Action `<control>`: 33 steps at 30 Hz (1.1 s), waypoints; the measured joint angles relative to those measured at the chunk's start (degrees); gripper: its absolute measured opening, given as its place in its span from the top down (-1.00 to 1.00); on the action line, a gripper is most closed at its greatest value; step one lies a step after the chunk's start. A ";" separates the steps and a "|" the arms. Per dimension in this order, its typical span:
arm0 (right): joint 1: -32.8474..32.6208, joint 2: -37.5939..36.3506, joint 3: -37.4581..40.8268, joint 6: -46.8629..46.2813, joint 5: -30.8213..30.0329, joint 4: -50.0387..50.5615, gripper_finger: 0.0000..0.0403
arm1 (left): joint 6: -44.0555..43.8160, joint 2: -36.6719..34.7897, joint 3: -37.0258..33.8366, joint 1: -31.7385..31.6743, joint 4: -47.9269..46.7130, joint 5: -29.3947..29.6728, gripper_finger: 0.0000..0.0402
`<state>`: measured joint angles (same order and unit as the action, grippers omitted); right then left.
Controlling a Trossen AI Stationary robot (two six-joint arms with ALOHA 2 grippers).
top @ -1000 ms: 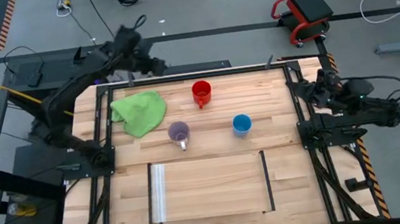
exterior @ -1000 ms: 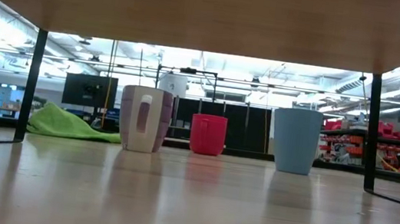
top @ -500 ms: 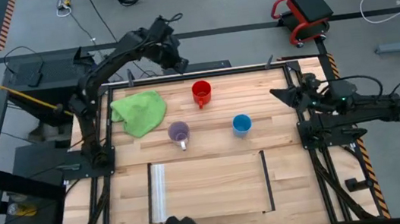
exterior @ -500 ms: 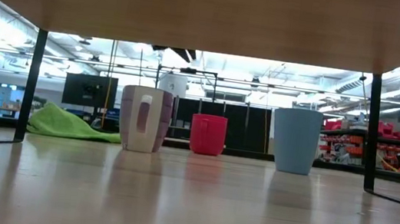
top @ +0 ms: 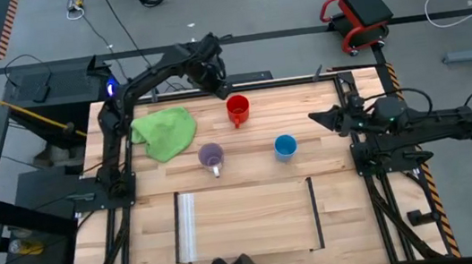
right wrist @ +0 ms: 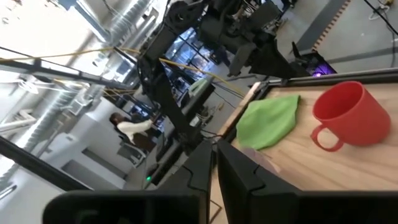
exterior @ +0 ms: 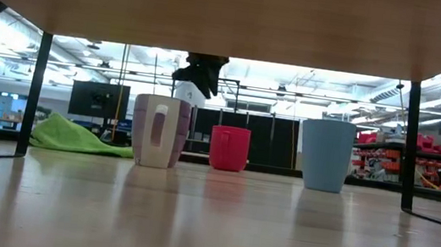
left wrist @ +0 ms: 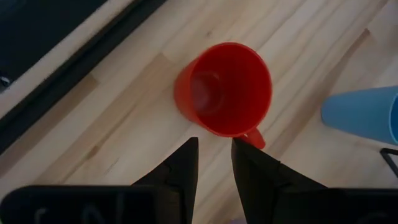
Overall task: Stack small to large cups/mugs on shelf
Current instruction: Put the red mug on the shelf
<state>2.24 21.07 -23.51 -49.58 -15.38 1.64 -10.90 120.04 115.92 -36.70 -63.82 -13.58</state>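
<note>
The left arm has come down and a little to the right by the far edge; its left gripper (top: pixel 218 86) now hangs just behind the red mug (top: pixel 238 108), fingers slightly parted with a narrow gap and holding nothing. The right arm has extended inward from the right rail, so the right gripper (top: pixel 317 117) now points across the table, well apart from the blue mug (top: pixel 285 147); its fingers nearly meet and are empty. The mugs, cloth and shelf have not moved.

The shelf (top: pixel 247 221) lies on the near half of the table, far from both grippers and bare. The green cloth (top: pixel 165 131) lies beside the left gripper, toward that arm's base. The purple mug (top: pixel 211 157) stands nearer the camera than the red mug, between cloth and blue mug. Nothing lies between the left gripper and the red mug.

In the low view the left gripper's top is cut off by the shelf's underside.
</note>
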 joint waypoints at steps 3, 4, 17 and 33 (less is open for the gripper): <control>0.00 1.16 0.00 0.00 0.00 0.05 0.84 | 0.00 0.07 0.00 1.12 1.52 0.84 0.48; 0.00 1.52 0.00 0.00 0.00 -0.01 0.84 | 0.00 0.07 0.00 1.49 2.35 1.79 0.48; -1.04 4.77 0.02 -0.45 0.03 -0.04 0.84 | -3.46 2.50 -0.11 3.16 4.49 7.93 0.48; -2.56 5.63 0.02 -0.36 0.04 -0.31 0.84 | -5.46 7.48 -0.09 3.23 3.95 8.02 0.47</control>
<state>-0.32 26.70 -23.49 -49.94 -15.33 1.32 -16.36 127.53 115.83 -33.48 -59.87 -5.56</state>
